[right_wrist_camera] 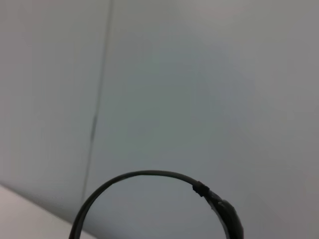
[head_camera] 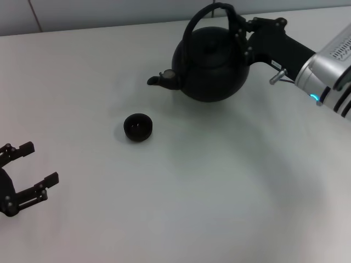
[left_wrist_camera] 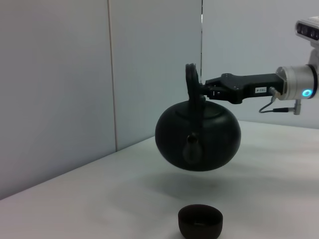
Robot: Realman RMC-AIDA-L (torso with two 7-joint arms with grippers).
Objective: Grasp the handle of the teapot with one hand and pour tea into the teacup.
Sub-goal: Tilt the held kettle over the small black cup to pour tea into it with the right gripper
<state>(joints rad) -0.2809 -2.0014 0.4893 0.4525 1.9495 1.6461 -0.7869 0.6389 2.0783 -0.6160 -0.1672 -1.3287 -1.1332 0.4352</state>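
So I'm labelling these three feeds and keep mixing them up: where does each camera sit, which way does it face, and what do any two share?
Head view: on the robot's head, looking forward and down at the table; shows the left gripper parked low, jaws open, and the right gripper clamped on the handle.
Left wrist view: low near the table, facing sideways at the lifted teapot, teacup and right arm.
Right wrist view: on the right wrist, facing the wall; only the handle arch shows.
Shared: head and left wrist views both show teapot, teacup, right gripper.
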